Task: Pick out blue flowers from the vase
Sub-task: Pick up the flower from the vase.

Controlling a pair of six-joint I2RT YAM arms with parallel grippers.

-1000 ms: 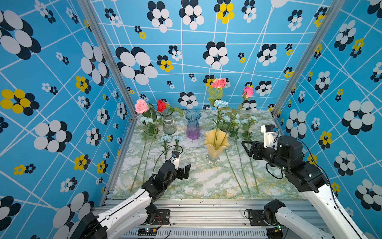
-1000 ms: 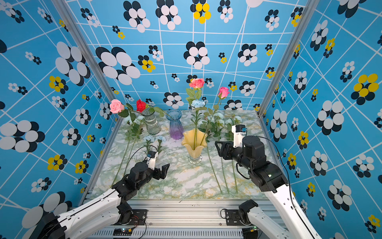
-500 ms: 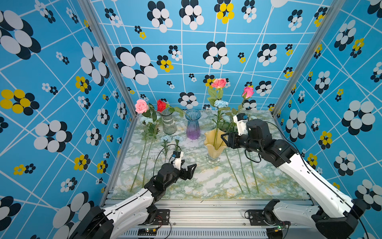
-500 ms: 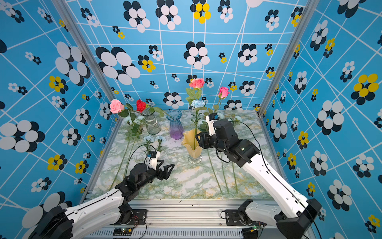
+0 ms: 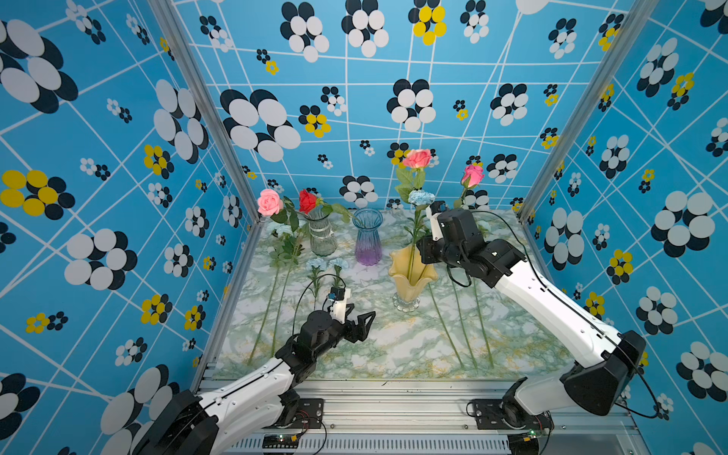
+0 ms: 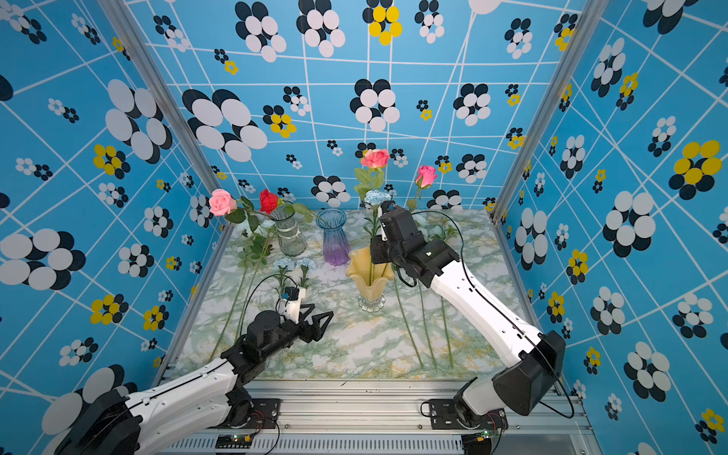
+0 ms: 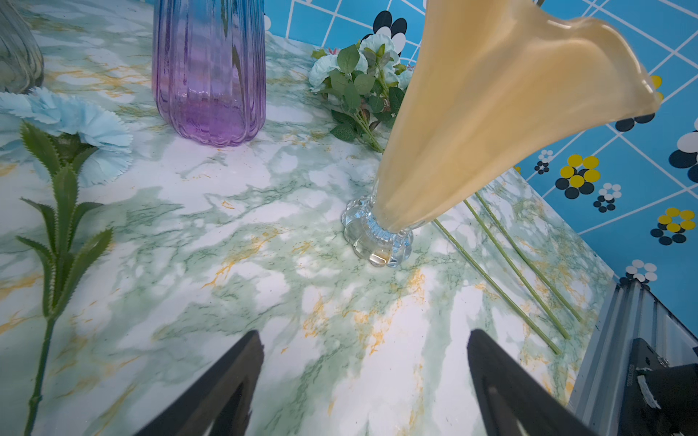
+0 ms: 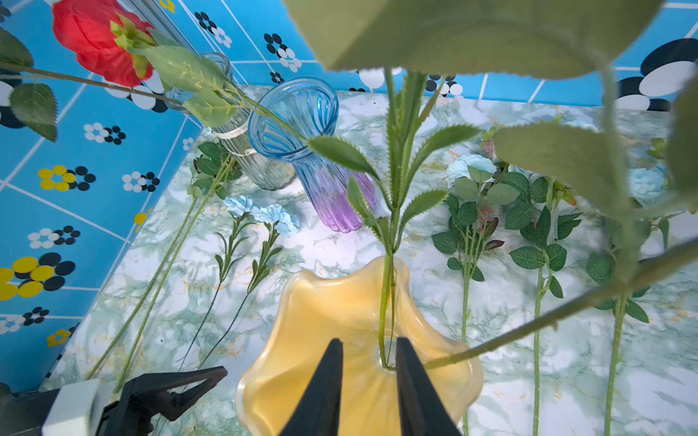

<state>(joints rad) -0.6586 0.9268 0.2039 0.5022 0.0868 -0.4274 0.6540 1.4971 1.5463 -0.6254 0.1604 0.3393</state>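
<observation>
Vases: three.
- One clear ribbed glass vase (image 5: 322,238).
- One blue-to-violet ribbed glass vase (image 5: 367,240).
- One glossy yellow ruffled vase (image 5: 409,281) on a clear lobed foot.

Blue flowers:
- One frilled blue flower (image 5: 420,197) stands in the yellow vase, centre.
- Two small blue carnations (image 5: 316,264) lie to its left.
- Three leafy blue blooms (image 8: 470,166) lie to its right.

Right gripper (image 8: 368,341): fingers narrowed, flanking the vase flower's stem, not clamping.

Left gripper (image 7: 365,333): fingers spread, empty.

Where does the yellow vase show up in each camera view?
In a top view: yellow vase just right of centre.
In a top view: yellow vase at centre.
Left wrist: yellow vase upper right, large.
Right wrist: yellow vase bottom centre, seen from above.
Shared landmark: purple vase beside it in all four.
</observation>
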